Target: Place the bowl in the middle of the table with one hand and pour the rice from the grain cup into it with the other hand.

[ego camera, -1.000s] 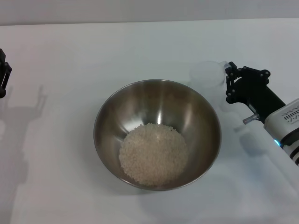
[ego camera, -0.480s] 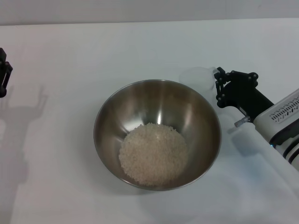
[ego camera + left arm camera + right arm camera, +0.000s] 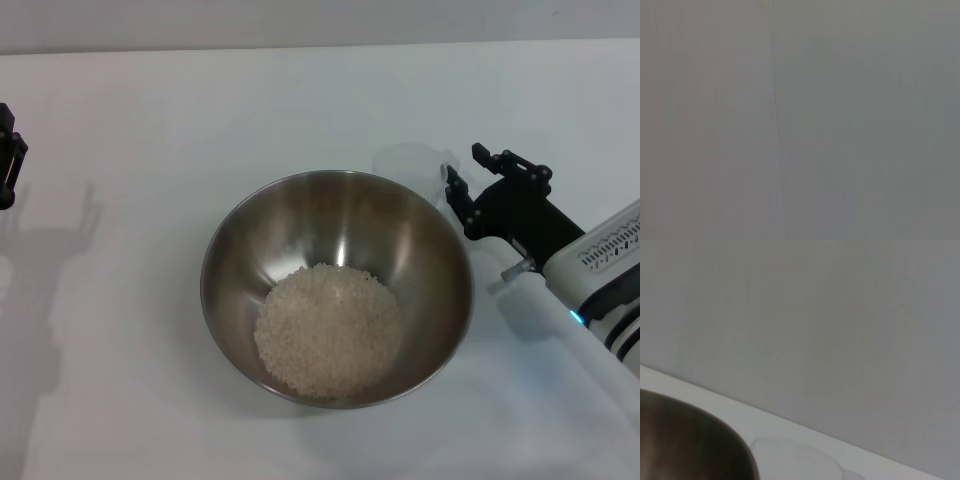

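White table [image 3: 150,400], grain cup [image 3: 412,165] just beyond the right gripper [image 3: 468,178].

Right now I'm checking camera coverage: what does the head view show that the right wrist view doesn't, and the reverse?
Only the head view shows the rice heaped inside the bowl, the right end effector open beside the grain cup, and the left end effector parked at the table's left edge. Only the right wrist view shows much of the plain grey wall behind the table. Both share part of the bowl's rim, the clear grain cup and the white table.
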{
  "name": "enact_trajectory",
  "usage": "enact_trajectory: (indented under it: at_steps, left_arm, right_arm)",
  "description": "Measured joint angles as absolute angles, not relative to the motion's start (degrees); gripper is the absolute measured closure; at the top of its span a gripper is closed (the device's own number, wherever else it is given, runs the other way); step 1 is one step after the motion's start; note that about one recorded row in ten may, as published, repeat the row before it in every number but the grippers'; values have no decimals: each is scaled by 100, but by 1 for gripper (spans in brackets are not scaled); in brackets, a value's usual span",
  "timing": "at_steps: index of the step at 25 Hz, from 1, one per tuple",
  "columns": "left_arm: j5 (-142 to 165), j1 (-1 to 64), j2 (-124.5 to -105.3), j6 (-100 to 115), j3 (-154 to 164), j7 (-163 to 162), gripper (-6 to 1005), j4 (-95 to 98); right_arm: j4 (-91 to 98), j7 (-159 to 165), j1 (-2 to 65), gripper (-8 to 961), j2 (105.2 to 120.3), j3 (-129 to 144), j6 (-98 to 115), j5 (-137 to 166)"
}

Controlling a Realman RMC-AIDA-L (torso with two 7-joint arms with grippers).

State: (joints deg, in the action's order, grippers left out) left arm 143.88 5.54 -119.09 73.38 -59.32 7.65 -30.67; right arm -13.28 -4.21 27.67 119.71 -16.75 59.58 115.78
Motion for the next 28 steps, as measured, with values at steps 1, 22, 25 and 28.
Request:
enact_trajectory:
  at_steps: [1,22,25,28]
  left_arm:
    - [14388,554,-11909,7338,-5932,765,195,-3067]
    - [14388,505,-11898,7344,-5874,764,194,-3054]
    - [14388,500,-11896,7353,-5869,765,194,-3042]
    - [14395,502,-11892,7373,-5840,764,194,-2963]
  right_arm:
    - [-1339,-421,2739,607,11971,-1666,5958,11588]
    - [-1627,-373,863,369,11935,-1856,8639,11624]
    - [-1566,-65,423,278,11933,-2134,9684,11617]
    - [-1355,558,135,191,11945,-2444,10715,11609]
